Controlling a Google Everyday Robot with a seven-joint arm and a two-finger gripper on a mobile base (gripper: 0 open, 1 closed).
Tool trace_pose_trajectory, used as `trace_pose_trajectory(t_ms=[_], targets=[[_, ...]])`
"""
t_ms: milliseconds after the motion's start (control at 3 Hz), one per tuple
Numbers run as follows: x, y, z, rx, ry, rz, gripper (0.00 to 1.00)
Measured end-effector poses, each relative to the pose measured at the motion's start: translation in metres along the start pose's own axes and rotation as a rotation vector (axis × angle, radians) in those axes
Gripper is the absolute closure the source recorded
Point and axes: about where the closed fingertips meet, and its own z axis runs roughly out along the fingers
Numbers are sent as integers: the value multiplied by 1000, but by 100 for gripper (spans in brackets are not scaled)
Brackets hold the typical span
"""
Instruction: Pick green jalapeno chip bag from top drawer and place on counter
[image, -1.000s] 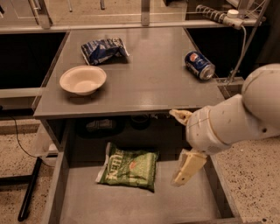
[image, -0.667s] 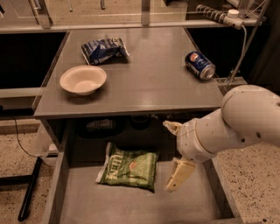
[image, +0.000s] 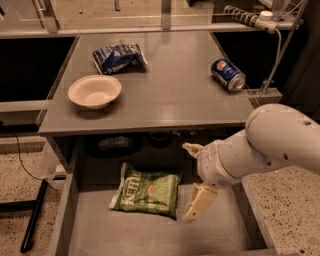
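The green jalapeno chip bag (image: 147, 191) lies flat on the floor of the open top drawer (image: 125, 235), left of centre. My gripper (image: 192, 182) hangs over the drawer just right of the bag, a little above the floor. Its two cream fingers are spread apart and hold nothing; one finger (image: 200, 202) points down beside the bag's right edge, the other (image: 191, 148) is up near the counter's front edge. The grey counter (image: 170, 95) lies above and behind the drawer.
On the counter stand a white bowl (image: 95, 91) at the left, a blue-and-white snack bag (image: 118, 56) at the back and a blue soda can (image: 227, 74) lying at the right. My white arm (image: 280, 137) covers the drawer's right side. Speckled floor lies on both sides.
My arm and gripper have moved left and down over the drawer, closer to the green bag. The bag and the counter's things have not moved.
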Motion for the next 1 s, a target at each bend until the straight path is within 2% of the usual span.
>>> trace_pose_trajectory(t_ms=[333, 667, 1000], targets=[[11, 3, 39, -32, -50, 65, 0], [23, 0, 77, -28, -87, 126, 0], [31, -6, 107, 9, -117, 160, 0]])
